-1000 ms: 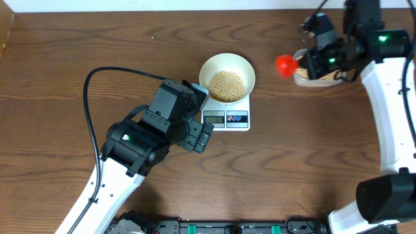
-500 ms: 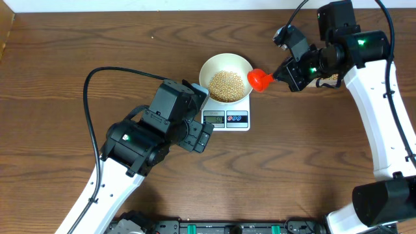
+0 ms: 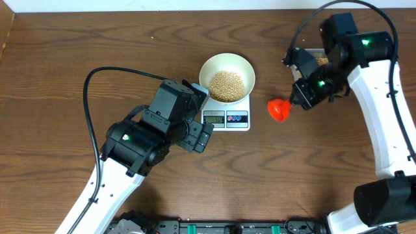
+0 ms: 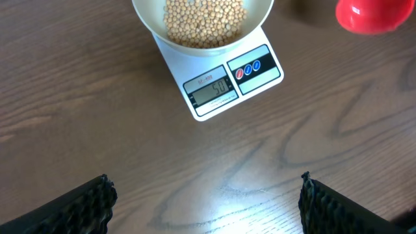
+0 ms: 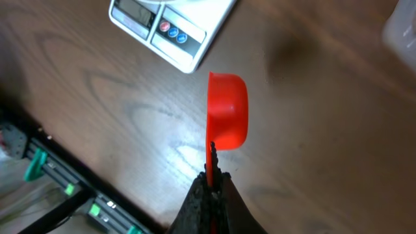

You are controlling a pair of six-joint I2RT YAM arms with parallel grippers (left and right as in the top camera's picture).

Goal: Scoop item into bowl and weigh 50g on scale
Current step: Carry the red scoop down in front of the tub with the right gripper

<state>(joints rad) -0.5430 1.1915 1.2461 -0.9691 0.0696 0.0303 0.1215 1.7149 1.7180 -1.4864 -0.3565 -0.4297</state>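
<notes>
Table (image 3: 65, 52) shows one scale (image 3: 226, 119), one bowl (image 3: 205, 71), one clear container of beans, one scoop (image 3: 279, 109).

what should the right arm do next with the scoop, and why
Probably set the red scoop down on the table and let go: the scale seems to read 50 with the beans in the bowl, and the right gripper holds the scoop beside the scale.
</notes>
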